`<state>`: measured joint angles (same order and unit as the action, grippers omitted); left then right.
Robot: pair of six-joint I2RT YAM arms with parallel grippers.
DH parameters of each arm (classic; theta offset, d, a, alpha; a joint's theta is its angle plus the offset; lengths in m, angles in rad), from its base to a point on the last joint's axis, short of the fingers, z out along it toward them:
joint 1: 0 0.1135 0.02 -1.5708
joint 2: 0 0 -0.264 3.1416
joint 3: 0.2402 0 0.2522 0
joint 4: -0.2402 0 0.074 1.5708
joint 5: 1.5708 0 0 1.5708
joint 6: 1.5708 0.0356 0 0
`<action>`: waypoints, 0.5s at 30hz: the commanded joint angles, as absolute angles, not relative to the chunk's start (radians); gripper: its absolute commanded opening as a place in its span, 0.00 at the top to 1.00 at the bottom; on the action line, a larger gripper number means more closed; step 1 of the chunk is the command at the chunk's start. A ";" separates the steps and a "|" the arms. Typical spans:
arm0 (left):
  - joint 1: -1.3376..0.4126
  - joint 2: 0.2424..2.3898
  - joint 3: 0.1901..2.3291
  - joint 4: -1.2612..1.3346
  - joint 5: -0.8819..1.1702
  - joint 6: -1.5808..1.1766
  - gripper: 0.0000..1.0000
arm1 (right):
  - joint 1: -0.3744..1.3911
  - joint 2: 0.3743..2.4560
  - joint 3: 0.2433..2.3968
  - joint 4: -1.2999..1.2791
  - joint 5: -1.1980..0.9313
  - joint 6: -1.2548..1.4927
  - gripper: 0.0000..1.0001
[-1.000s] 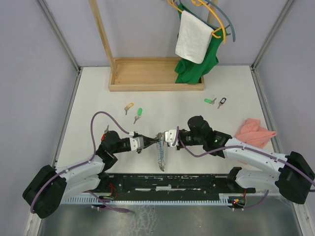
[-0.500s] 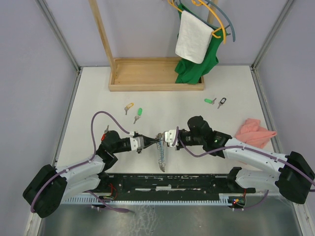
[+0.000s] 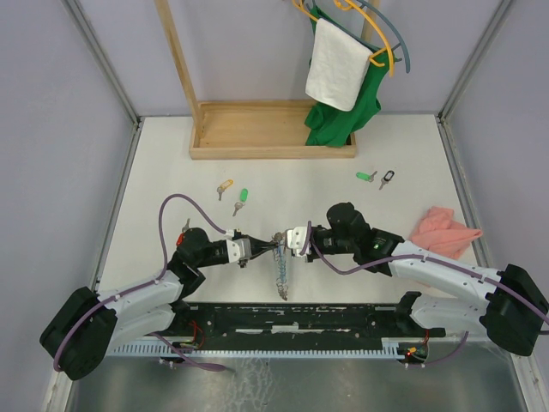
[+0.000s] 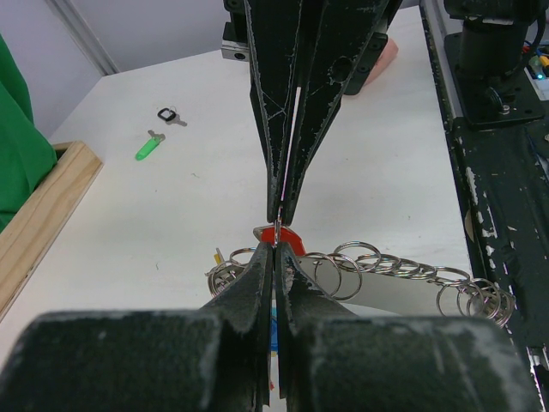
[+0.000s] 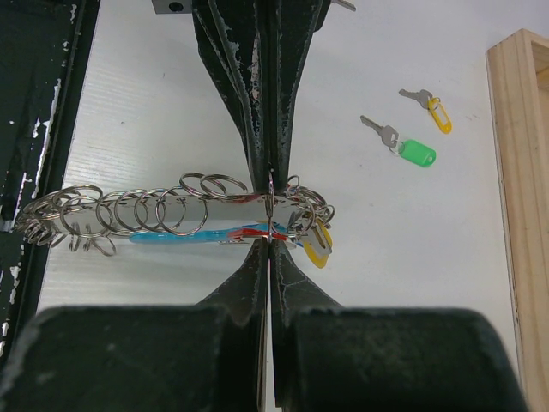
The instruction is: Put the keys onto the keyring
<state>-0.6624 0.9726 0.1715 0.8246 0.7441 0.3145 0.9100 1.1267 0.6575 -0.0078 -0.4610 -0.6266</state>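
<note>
The keyring (image 3: pixel 280 268) hangs between the two arms as a chain of silver rings (image 4: pixel 388 262) with a light-blue tube (image 5: pixel 176 235), a red tag (image 4: pixel 288 235) and a yellow tag (image 5: pixel 316 250). My left gripper (image 3: pixel 271 244) and right gripper (image 3: pixel 280 237) meet tip to tip, both shut on one thin ring of it seen edge-on (image 5: pixel 271 206). Loose keys lie on the table: a yellow-tagged (image 3: pixel 225 186) and a green-tagged one (image 3: pixel 243 196) at the far left, another green-tagged (image 3: pixel 365 176) and a black-tagged one (image 3: pixel 388 178) at the far right.
A wooden stand base (image 3: pixel 273 129) sits at the back, with a white towel (image 3: pixel 337 64) and green cloth (image 3: pixel 339 120) hanging over it. A pink cloth (image 3: pixel 444 230) lies at the right. The black rail (image 3: pixel 292 318) runs along the near edge.
</note>
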 commanded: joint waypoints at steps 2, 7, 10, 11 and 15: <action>-0.660 0.969 0.222 0.900 0.769 0.308 0.97 | 0.918 1.104 0.662 0.053 -0.461 -0.631 0.99; -0.660 0.974 0.225 0.902 0.770 0.305 0.97 | 0.920 1.106 0.661 0.059 -0.468 -0.629 0.99; -0.660 0.976 0.225 0.902 0.767 0.302 0.97 | 0.922 1.105 0.659 0.070 -0.478 -0.626 0.99; -0.660 0.977 0.225 0.903 0.766 0.301 0.97 | 0.922 1.104 0.658 0.071 -0.479 -0.625 0.99; -0.660 0.982 0.227 0.899 0.761 0.300 0.97 | 0.924 1.102 0.658 0.086 -0.483 -0.616 0.99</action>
<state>-0.6624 0.9794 0.1772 0.8246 0.7444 0.3138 0.9100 1.1267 0.6559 -0.0017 -0.4591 -0.6262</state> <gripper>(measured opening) 0.044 0.015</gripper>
